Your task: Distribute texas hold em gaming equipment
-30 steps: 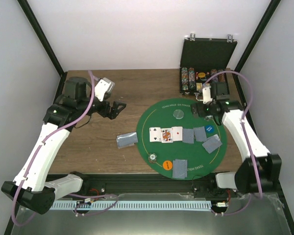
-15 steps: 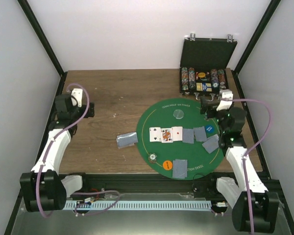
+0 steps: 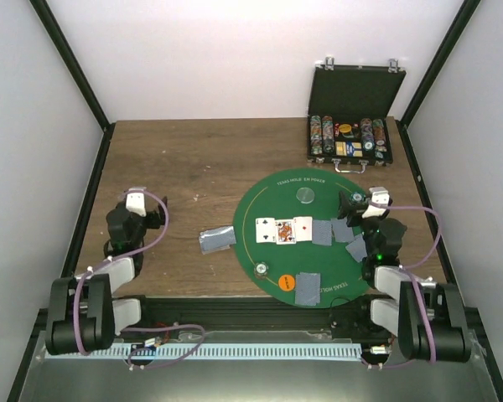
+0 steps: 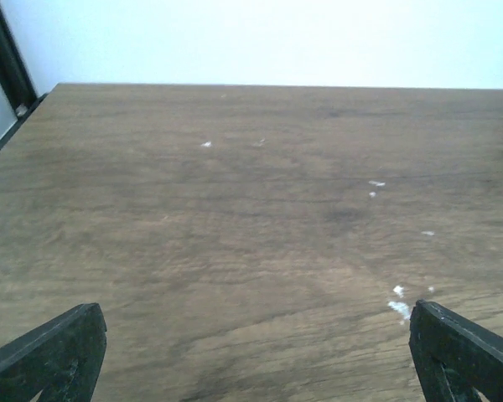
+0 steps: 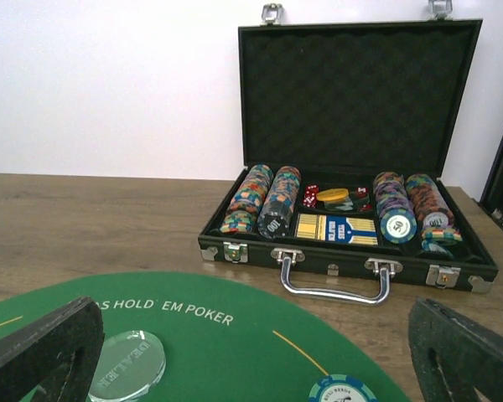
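Both arms are tucked in at the near edge and you're carrying nothing: the left gripper has its jaws wide apart over bare table, and the right gripper is just as wide, looking across the green mat at the black case. The deal looks close to finished. A row of five cards sits mid-mat, three face up and two face down. One face-down hand lies on the wood just left of the mat, another is at the near rim, and a third shows on the right, partly under your arm. The grey disc, orange disc and striped disc are out, and a blue-rimmed disc lies under the right wrist. I'd judge little or nothing is left. The row runs left to right, each card's long axis near to far. The hand on the wood lies crosswise, its right end tilted away from you.
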Action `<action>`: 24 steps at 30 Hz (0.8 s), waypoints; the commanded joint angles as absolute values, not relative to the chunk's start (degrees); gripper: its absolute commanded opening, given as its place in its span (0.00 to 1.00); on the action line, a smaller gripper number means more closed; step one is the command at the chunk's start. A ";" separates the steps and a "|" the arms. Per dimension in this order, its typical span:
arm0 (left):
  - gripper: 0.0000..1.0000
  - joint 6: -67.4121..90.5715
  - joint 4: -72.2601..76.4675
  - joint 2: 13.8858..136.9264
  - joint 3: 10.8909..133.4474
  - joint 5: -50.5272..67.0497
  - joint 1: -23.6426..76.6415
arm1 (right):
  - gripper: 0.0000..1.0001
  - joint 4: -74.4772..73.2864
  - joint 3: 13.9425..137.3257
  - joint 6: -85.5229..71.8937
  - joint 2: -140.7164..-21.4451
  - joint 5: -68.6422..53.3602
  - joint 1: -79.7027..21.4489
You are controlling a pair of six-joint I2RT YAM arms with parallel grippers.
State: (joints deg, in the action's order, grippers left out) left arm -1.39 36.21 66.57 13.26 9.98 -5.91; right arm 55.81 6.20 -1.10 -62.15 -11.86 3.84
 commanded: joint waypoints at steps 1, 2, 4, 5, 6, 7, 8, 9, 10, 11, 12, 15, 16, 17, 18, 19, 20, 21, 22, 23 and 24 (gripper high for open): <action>0.99 -0.45 58.78 71.02 10.76 16.60 -4.98 | 1.00 69.31 4.77 -0.42 -69.80 -13.42 4.57; 1.00 -1.41 60.73 72.72 10.65 16.42 -4.56 | 1.00 72.47 4.43 -0.25 -71.41 -14.44 4.57; 1.00 -1.27 66.51 77.49 10.61 14.62 -4.60 | 1.00 75.06 4.31 0.54 -73.18 -16.31 4.58; 1.00 -0.30 68.35 79.63 10.92 14.08 -4.80 | 1.00 74.81 4.89 0.91 -73.93 -16.59 4.56; 1.00 -0.37 69.85 81.70 11.01 14.51 -4.76 | 1.00 74.28 5.55 1.29 -74.79 -16.96 4.57; 1.00 -0.92 73.22 84.12 10.57 15.32 -4.52 | 1.00 74.69 5.88 1.69 -75.71 -17.58 4.58; 1.00 -1.80 78.72 87.74 9.48 16.60 -4.27 | 1.00 74.97 6.16 2.14 -76.61 -18.51 4.58; 0.99 -2.02 86.06 91.40 8.49 18.26 -3.87 | 1.00 75.23 6.49 2.36 -77.48 -19.45 4.57; 0.99 -2.21 88.88 92.57 7.65 19.27 -3.79 | 1.00 75.65 6.72 2.46 -78.25 -20.20 4.55; 1.00 -3.22 85.29 90.46 7.26 19.80 -3.82 | 1.00 76.43 6.78 2.61 -79.24 -20.84 4.57; 1.00 -3.90 81.89 88.92 7.74 19.99 -3.74 | 1.00 77.55 6.77 2.89 -80.38 -21.33 4.55; 0.99 -2.96 76.51 90.06 12.38 20.04 -3.73 | 1.00 80.02 7.59 3.56 -84.80 -23.03 4.57; 0.99 -3.58 70.89 88.77 14.05 19.84 -3.70 | 1.00 81.07 7.97 3.93 -86.32 -23.83 4.57; 0.99 -3.83 67.80 88.32 15.19 20.00 -3.69 | 1.00 80.63 8.62 3.97 -86.98 -24.03 4.57; 1.00 -3.57 67.94 89.32 15.86 20.52 -3.66 | 1.00 77.33 9.60 4.09 -86.34 -24.06 4.57; 1.00 -3.30 68.91 89.56 16.00 21.05 -3.75 | 1.00 75.18 10.55 4.33 -85.92 -24.38 4.57; 0.99 -3.59 67.60 89.08 16.17 21.12 -3.78 | 1.00 76.29 10.73 4.24 -86.84 -24.49 4.57; 1.00 -3.72 66.91 89.01 16.20 21.27 -3.84 | 1.00 76.25 11.19 4.05 -86.97 -24.21 4.57; 1.00 -3.42 68.20 89.45 16.13 21.17 -3.81 | 1.00 73.69 12.10 4.20 -86.53 -24.19 4.58; 0.99 -3.31 68.43 89.51 16.08 21.09 -3.83 | 1.00 72.54 12.28 4.12 -86.57 -24.28 4.62; 0.99 -3.47 67.51 89.21 16.17 21.08 -3.86 | 1.00 74.05 11.97 3.91 -87.09 -24.16 4.65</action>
State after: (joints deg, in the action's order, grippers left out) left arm -3.14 68.82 89.60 16.03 19.40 -3.81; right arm 74.41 10.00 2.81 -86.72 -23.38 3.95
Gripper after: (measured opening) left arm 0.995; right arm 0.999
